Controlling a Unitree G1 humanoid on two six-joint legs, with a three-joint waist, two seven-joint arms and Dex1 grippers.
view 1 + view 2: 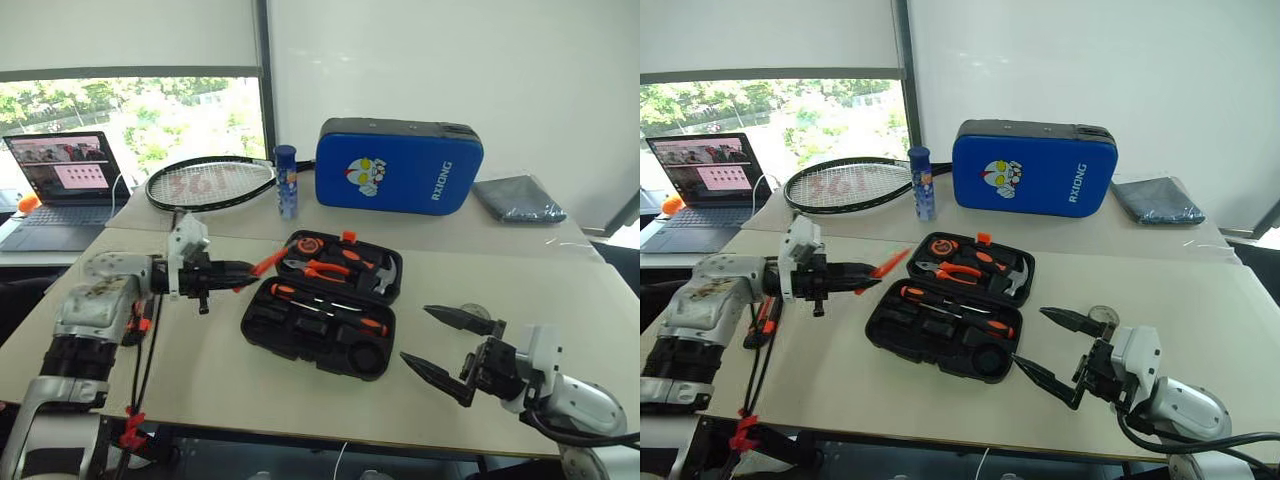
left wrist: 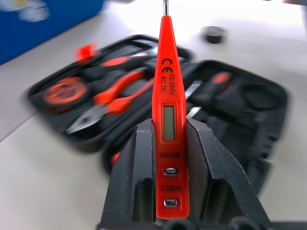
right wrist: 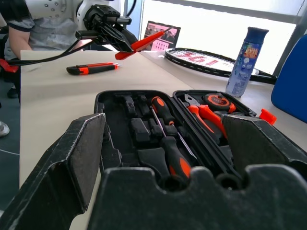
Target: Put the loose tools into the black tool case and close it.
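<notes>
Two grippers flank the open black tool case (image 1: 320,305) in our head views. The case lies flat on the pale table (image 1: 200,370) with its lid thrown back, and pliers (image 1: 318,268), a small hammer (image 1: 383,275) and an orange tape measure (image 1: 309,245) sit in the far half, with two screwdrivers (image 1: 330,308) in the near half. Our left gripper (image 1: 232,272) hangs above the table just left of the case, clamped on the slim orange tester screwdriver (image 1: 268,262), whose tip points toward the case. Our right gripper (image 1: 445,345) sits low near the case's right front corner, its two black fingers spread wide and holding nothing. Behind the case we see a tennis racket (image 1: 208,183), a blue can (image 1: 286,180), a blue padded case (image 1: 398,165) and a laptop (image 1: 62,185).

From the left wrist we look straight along the tester screwdriver (image 2: 169,120), pinched upright between the two fingers (image 2: 136,182), with the open tool case (image 2: 158,110) blurred beyond it and a small black tape roll (image 2: 214,34) on the table farther off.

From the right wrist, the spread fingers (image 3: 72,167) frame the case (image 3: 144,129), its near slots showing the two screwdrivers (image 3: 168,139). Beyond, the left gripper (image 3: 115,36) holds the tester in the air, and the orange-and-black utility knife (image 3: 92,69) lies on the table below it, well apart from the case.
</notes>
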